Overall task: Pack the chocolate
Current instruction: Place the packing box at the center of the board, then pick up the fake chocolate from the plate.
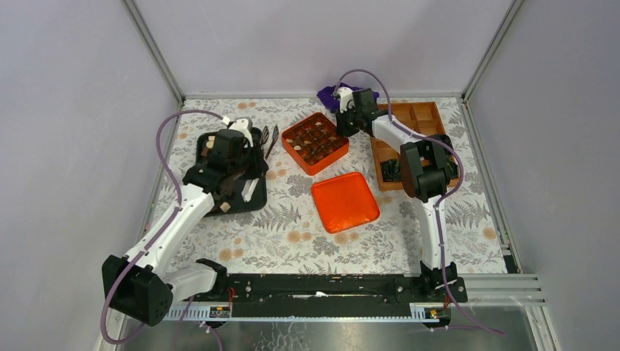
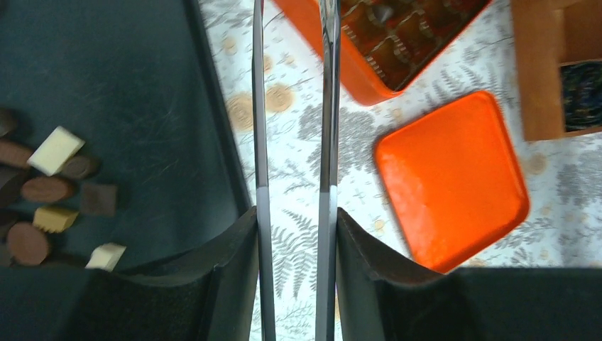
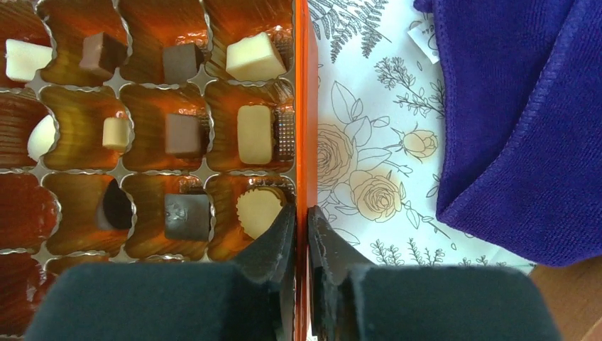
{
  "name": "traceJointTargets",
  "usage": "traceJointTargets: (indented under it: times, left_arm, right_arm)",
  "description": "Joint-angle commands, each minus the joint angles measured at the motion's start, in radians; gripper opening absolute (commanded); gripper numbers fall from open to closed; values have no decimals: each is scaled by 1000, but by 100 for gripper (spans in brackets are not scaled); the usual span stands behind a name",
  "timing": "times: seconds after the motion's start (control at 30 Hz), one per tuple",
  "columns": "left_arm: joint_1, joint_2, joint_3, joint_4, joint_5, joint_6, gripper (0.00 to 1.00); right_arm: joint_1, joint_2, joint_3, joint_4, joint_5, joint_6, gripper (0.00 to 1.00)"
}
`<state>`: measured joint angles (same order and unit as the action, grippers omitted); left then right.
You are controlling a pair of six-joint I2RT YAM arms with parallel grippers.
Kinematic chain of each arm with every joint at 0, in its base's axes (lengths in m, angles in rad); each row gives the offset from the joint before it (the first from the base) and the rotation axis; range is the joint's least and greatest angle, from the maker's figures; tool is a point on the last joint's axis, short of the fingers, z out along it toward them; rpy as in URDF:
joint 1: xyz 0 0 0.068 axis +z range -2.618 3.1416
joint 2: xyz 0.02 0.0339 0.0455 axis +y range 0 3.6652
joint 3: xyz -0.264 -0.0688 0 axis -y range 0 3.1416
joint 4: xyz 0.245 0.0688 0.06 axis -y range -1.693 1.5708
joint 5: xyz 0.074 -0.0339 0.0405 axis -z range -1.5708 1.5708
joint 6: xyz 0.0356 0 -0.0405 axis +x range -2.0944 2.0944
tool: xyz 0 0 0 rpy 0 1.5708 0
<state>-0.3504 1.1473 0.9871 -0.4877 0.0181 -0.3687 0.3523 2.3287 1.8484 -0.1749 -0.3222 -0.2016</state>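
Note:
Loose chocolate (image 2: 50, 192), dark, brown and cream pieces, lies on the black tray (image 2: 142, 106) at the left. My left gripper (image 2: 294, 213) is shut on metal tongs (image 2: 259, 142). Their two blades stand apart over the table, with nothing between them where they show. The tongs' tips run out of view toward the orange box (image 2: 355, 71). That box (image 1: 325, 164) holds chocolate (image 3: 254, 133) in gold cells. My right gripper (image 3: 302, 213) is shut on the box's orange side wall (image 3: 304, 106), toward the box's right corner.
The orange lid (image 1: 345, 201) lies flat in front of the box. A wooden compartment box (image 1: 420, 117) stands at the right, with dark wrappers (image 2: 582, 92) in it. A purple cloth (image 3: 525, 128) lies behind the orange box. The left arm (image 1: 183, 212) reaches over the tray.

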Motion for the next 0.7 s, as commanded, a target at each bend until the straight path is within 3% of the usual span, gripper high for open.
traceJointTargets:
  times: [0.0,0.2,0.37,0.57,0.67]
  left_arm:
    - [34,-28,44,-108,-111,-14,45]
    - [170,-25,82,-229,-105,-1,45]
    - [316,40,143,-307,-32,52,45]
    - [451,171,233,-362,45,84,45]
    - [480,230,266,-374,63,84,45]
  right_arm:
    - [-10,-10,46,33,-75,75,20]
    - [-44,-83,0,19,-148,90,55]
    - [-80,-167,-9,-55,-224,41,74]
    - [-92,-265,-59,-169,-377,-19,80]
    - [-92,-319,-137,-139,-425,18,80]
